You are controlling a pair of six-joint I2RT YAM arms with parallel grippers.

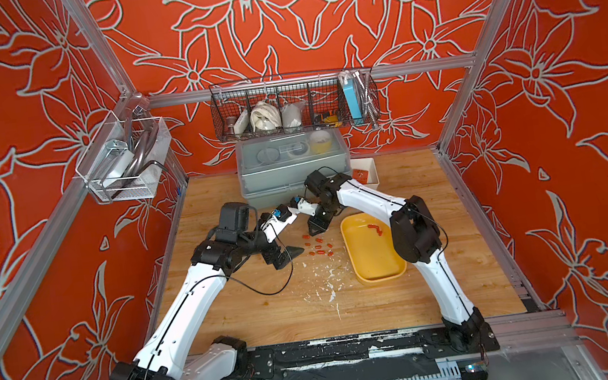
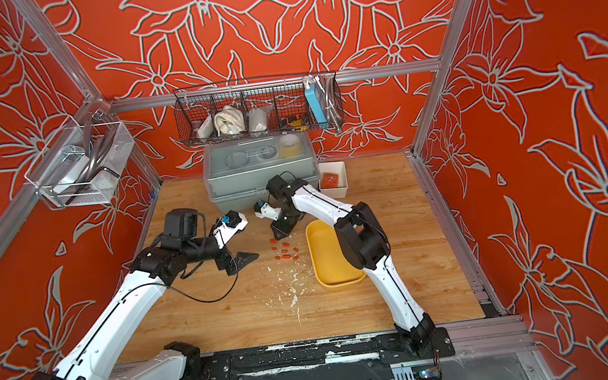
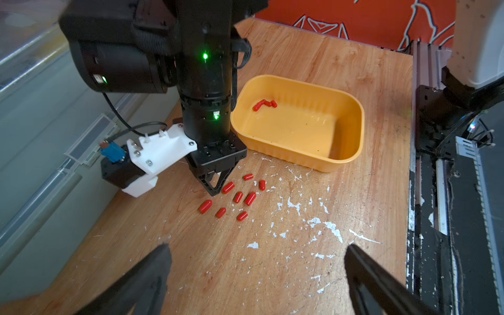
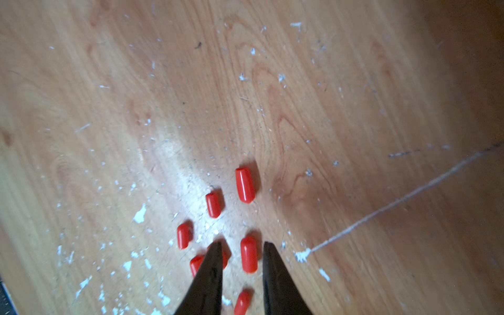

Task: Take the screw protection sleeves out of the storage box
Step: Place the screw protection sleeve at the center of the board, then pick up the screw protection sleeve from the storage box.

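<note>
- Sleeves (image 3: 238, 197): most are out. Approx eight lie loose on table (image 1: 349, 311), bunched near the box's (image 1: 374, 265) left wall, none touching it.
- L gripper (image 3: 257, 246): jaws spread wide, empty. Sits just beside the bunch, on its left; held well above table.
- Bunch on table: all flat on their sides, long axes along the tabletop, none upright. Headings mixed, though most slant roughly the same way in L wrist view.
- R gripper (image 4: 242, 244): points down over far edge of bunch, tips close to table, jaws parted a little. One sleeve lies betw. the fingers, long axis about parallel w/ them, gap on each side. My read: let go, not gripped.
- Box: three or so sleeves (image 3: 264, 104) left inside, joined in a crooked chain toward the far end, flat on the floor. Rest of box bare.
- To do: fetch those last few; R arm looks closest. Est. about three-quarters through.
</note>
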